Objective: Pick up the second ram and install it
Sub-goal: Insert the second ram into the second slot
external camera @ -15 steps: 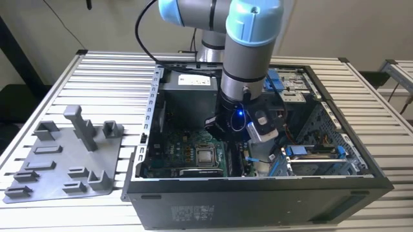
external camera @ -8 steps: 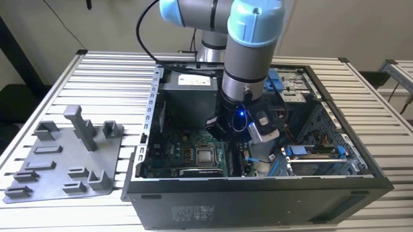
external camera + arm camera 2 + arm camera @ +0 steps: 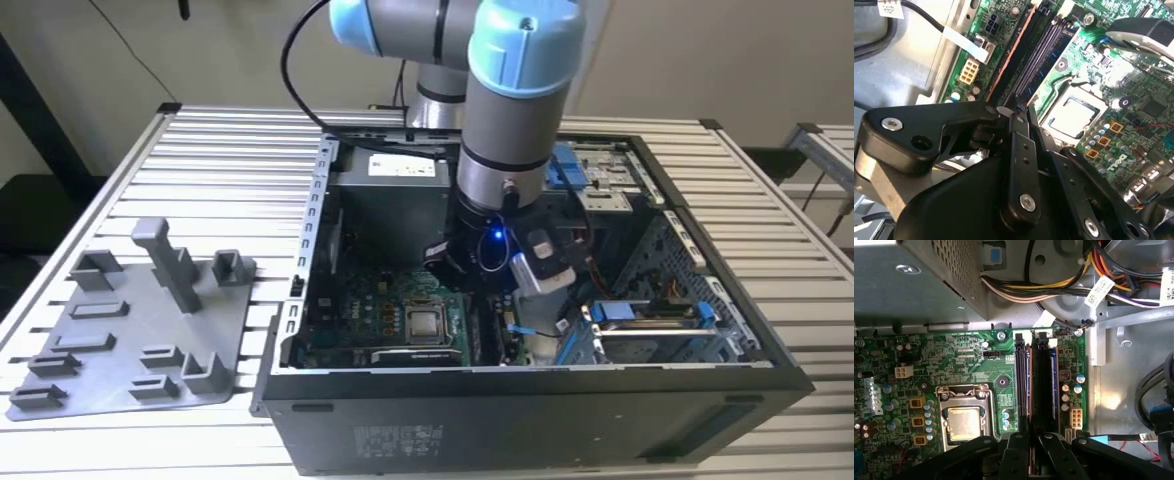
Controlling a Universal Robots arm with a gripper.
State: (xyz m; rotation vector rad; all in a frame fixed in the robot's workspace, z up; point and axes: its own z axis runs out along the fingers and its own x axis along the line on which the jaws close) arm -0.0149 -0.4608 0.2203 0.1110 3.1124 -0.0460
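Gripper (image 3: 1029, 450) fingers are pinched nearly together on the second ram (image 3: 1026, 390), a thin board standing edgewise in a black slot (image 3: 1044, 385) of the green motherboard (image 3: 969, 365)

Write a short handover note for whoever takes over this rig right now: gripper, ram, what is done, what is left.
Gripper: jaws closed on the second ram, low inside the computer case.
Second ram: standing on edge in a memory slot of the green motherboard.
Done: the ram is off the grey tray and at its slot.
Left: full seating cannot be confirmed; the gripper has not let go.
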